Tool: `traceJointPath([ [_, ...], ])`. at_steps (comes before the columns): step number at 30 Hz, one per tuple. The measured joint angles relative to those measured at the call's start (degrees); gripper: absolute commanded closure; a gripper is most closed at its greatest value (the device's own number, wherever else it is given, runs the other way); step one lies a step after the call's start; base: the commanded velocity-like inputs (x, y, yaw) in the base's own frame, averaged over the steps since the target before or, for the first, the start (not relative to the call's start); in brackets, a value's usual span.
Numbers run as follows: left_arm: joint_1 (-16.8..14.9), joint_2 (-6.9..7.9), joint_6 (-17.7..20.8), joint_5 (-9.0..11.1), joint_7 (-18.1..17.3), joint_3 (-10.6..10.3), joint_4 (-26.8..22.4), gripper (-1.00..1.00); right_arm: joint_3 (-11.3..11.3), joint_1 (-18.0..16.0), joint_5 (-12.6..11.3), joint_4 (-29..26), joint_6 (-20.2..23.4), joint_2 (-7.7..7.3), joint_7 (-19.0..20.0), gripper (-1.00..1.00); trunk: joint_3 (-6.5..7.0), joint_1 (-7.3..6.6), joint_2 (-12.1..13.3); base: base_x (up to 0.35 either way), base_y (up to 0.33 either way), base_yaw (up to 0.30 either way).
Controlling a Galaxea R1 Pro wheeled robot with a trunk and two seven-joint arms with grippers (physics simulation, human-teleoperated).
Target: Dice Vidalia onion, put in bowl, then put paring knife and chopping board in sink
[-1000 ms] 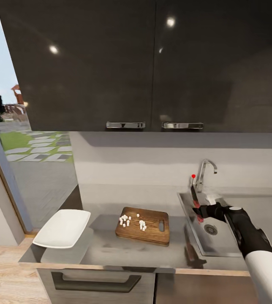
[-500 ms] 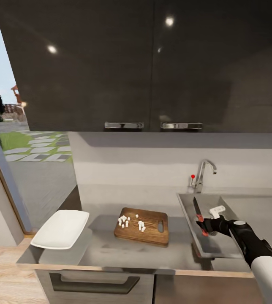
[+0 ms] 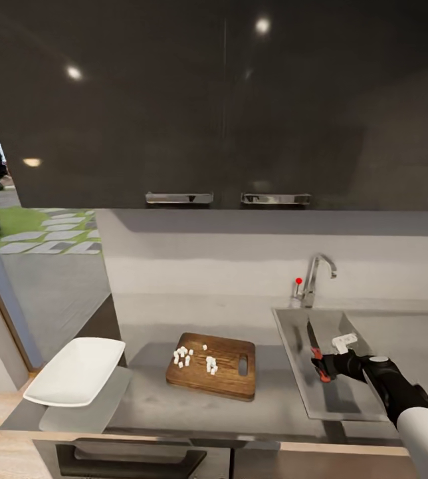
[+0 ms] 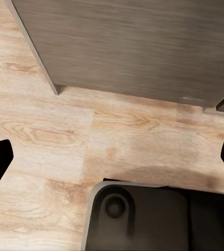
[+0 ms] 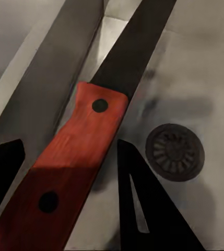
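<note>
While clamped in the right end effector (image 3: 325, 367) over the sink (image 3: 294, 332), paring knife (image 3: 315, 349) near drain (image 5: 175, 152) in right wrist view; left end effector (image 4: 112, 162) spread above wooden floor (image 4: 49, 130).

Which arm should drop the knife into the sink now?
Right. The right gripper already holds the paring knife by its red handle over the sink, with the drain just beside the handle. The left gripper hangs open down by the wooden floor.
</note>
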Motion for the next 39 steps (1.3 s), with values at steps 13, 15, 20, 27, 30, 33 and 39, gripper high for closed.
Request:
traceJointPath([
  [13, -0.03, 0.00, 0.00, -0.04, 0.00, 0.00, -0.07, -1.00, -0.62, -0.02, -0.07, 4.17, -4.69, -0.34, -2.68, 1.00, -1.18, 0.00, -0.01, 0.000, 0.000, 0.000],
  [15, -0.03, 0.00, 0.00, -0.04, 0.00, 0.00, -0.06, -1.00, -0.56, -0.01, -0.04, 3.93, -4.68, -0.25, -3.01, 1.00, -1.37, 0.00, -0.01, 0.000, 0.000, 0.000],
  [20, -0.01, 0.00, 0.00, -0.04, 0.00, 0.00, -0.05, -1.00, -0.47, -0.01, -0.18, 3.85, -4.66, 0.01, -4.02, 1.00, -1.83, 0.00, -0.01, 0.000, 0.000, 0.000],
  [27, 0.02, 0.00, 0.00, -0.04, 0.00, 0.00, -0.06, -1.00, -0.51, 0.01, -0.21, 3.77, -4.67, 0.22, -4.17, 1.00, -2.42, -0.01, 0.04, 0.000, 0.000, 0.000],
  [30, 0.01, 0.00, 0.00, -0.04, 0.00, 0.00, -0.05, -1.00, -0.51, 0.01, -0.22, 3.70, -4.67, 0.23, -4.21, 1.00, -2.67, -0.01, 0.06, 0.000, 0.000, 0.000],
  [33, -0.01, 0.00, 0.00, -0.04, 0.00, 0.00, -0.05, -1.00, -0.51, 0.02, -0.22, 3.68, -4.60, 0.23, -4.26, 1.00, -2.92, -0.02, 0.08, 0.000, 0.000, 0.000],
  [39, -0.01, 0.00, 0.00, -0.04, 0.00, 0.00, -0.05, -1.00, -0.51, 0.03, -0.22, 3.68, -4.50, 0.23, -4.27, 1.00, -3.47, -0.04, 0.08, 0.165, 0.000, 0.000],
])
